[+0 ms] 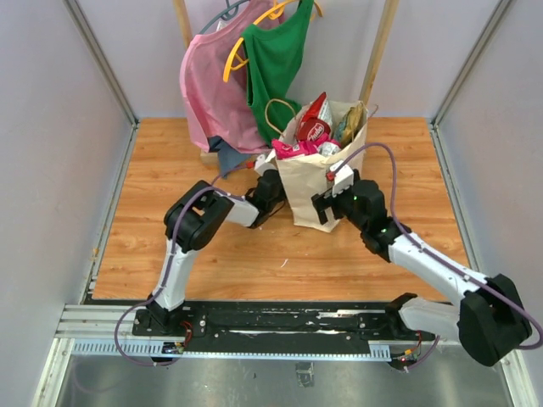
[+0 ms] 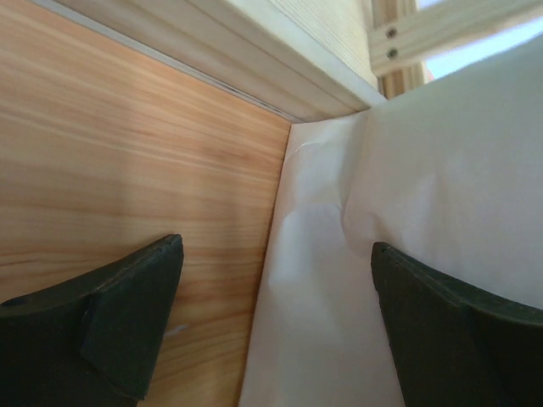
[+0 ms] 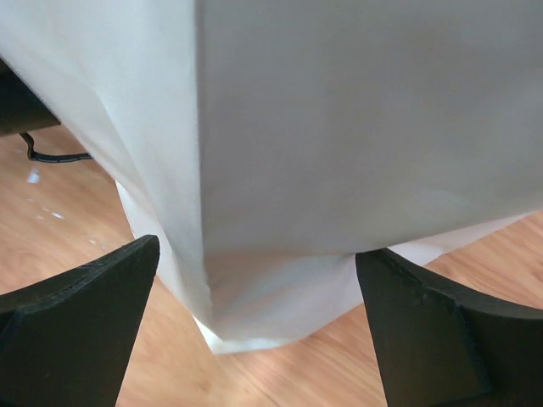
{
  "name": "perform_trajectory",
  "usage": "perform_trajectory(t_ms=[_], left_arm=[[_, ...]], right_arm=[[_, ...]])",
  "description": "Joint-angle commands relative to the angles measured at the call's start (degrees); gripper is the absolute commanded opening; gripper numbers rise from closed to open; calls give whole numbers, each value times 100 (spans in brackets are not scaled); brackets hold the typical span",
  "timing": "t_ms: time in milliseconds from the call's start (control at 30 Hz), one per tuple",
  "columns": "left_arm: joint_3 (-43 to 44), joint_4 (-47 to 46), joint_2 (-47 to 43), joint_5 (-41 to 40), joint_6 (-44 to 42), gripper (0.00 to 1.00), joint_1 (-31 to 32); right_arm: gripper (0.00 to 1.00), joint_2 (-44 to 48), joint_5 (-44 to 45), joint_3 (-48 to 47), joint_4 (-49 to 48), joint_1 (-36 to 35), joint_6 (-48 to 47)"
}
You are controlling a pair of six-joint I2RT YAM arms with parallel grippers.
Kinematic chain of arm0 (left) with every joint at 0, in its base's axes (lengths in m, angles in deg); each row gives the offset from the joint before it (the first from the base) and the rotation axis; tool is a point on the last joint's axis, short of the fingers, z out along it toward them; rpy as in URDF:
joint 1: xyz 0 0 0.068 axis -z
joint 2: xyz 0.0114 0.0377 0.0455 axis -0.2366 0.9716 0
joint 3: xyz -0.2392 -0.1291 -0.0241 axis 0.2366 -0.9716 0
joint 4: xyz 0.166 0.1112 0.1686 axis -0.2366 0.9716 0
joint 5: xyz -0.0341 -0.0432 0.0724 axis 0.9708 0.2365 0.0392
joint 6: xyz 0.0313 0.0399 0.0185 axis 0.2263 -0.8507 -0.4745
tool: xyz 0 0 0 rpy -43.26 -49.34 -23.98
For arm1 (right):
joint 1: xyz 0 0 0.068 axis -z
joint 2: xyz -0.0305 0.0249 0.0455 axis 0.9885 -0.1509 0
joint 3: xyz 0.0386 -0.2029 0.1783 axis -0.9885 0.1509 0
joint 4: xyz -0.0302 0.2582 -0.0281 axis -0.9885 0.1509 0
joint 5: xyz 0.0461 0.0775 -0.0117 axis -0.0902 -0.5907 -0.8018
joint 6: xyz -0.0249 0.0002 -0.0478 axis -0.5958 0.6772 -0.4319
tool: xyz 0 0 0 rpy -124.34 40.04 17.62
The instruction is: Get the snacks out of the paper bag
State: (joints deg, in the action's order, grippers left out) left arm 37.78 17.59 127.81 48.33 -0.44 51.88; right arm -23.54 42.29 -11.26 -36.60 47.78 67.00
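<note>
Paper bag [image 1: 305, 197] upright mid-table, mouth open. Snacks [image 1: 312, 129] sticking out of top: red, pink and yellow-green packets visible. Left gripper [image 2: 277, 246] low at bag's left wall, jaws fully spread, nothing held; contact with paper unclear. Right gripper [image 3: 256, 248] at bag's front-right corner, jaws wide, creased corner edge between them, not pinched. Bare table [image 1: 170, 161] left and in front. Pink garment [image 1: 212, 85] and green garment [image 1: 276, 55] hang close behind.
</note>
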Motion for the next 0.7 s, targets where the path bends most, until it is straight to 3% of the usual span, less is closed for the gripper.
perform_trajectory(t_ms=[0,67,167,300,433,533,667], left_arm=[[1281,919,422,1175,-446,100,1429],[1494,1096,455,1068,-607,100,1574],[1053,1110,141,868,-741,100,1528],[-394,961,-858,761,-981,100,1031],[-1610,1641,-2060,463,-1627,100,526],[-2447,2102,-3002,24,-2004,100,418],[-3351,2485,-4056,-370,-1902,100,417]], right_arm=[[98,515,-1656,-1245,494,252,-732],[98,605,-1855,-1355,669,529,-628],[98,629,-1988,-1498,881,855,-411],[98,591,-1737,-1638,1430,946,-348],[98,685,-1515,-1437,1456,959,-36],[98,821,-1671,-1242,1315,963,272],[98,994,-1864,-1123,1288,963,570]])
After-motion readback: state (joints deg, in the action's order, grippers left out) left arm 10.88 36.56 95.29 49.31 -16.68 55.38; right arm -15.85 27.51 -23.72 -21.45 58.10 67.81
